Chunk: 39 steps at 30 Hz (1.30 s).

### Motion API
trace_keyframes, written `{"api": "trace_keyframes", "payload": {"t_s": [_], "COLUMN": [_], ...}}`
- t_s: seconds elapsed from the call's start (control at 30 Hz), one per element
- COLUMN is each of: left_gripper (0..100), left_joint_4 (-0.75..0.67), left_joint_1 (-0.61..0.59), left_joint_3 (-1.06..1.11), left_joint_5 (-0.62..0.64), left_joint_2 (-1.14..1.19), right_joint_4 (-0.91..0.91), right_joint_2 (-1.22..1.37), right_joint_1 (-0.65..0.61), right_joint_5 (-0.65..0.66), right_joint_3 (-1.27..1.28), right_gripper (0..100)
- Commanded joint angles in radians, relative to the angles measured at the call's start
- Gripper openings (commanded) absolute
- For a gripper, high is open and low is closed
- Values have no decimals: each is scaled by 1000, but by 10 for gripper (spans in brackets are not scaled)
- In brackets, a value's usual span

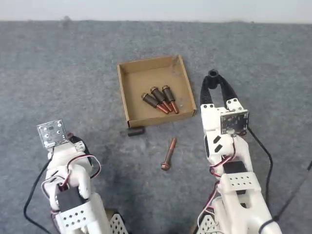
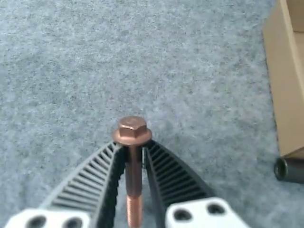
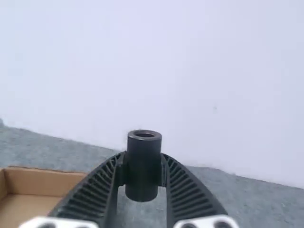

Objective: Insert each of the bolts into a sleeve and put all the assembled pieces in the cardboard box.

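A: Okay, quick, left side first. What's the risk?
B: Left jaws are clamped on a copper bolt (image 2: 133,137), low over the bench (image 2: 71,57). The hex head sticks out front and the shank runs back between the jaws. The threaded end sticks out below the jaws, so I'd guess it's free to meet a sleeve. Good for insertion.
A: Next over?
B: There's a black sleeve (image 1: 136,131) lying loose on the bench, just beside the near wall of the cardboard box (image 1: 124,95). It's round, so a nudge could roll it. Inside the box, three assembled pieces (image 1: 161,100) lie side by side.
A: The spare?
B: A second bolt (image 1: 169,153) lies loose on the bench between the arms, apart from the box.
A: Right side?
B: Right jaws pinch the held sleeve (image 3: 144,147) by its sides, with the bore open at the far end, up by the box's right wall. It's well apart from the copper bolt. It's a smooth cylinder, so an off-axis push while mating could twist it or pop it out, maybe into the box unassembled.
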Motion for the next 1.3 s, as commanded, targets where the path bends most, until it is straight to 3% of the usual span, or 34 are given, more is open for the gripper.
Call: {"api": "trace_keyframes", "payload": {"t_s": [0.0,0.4,0.83,1.27], "left_gripper": [11,11,11,11], "left_joint_4": [5,3,2,-2], "left_joint_1": [5,5,48,49], "left_joint_3": [-12,-12,-12,-12], "left_joint_5": [-15,-15,-15,-17], "left_joint_2": [-12,-12,-12,-12], "right_joint_4": [-70,-458,-544,-765], "right_joint_2": [45,556,1015,1061], "right_joint_1": [-25,-28,-188,-395], "right_joint_5": [-2,-2,2,5], "right_joint_3": [-21,-187,-494,-290], "right_gripper": [6,6,6,6]}}
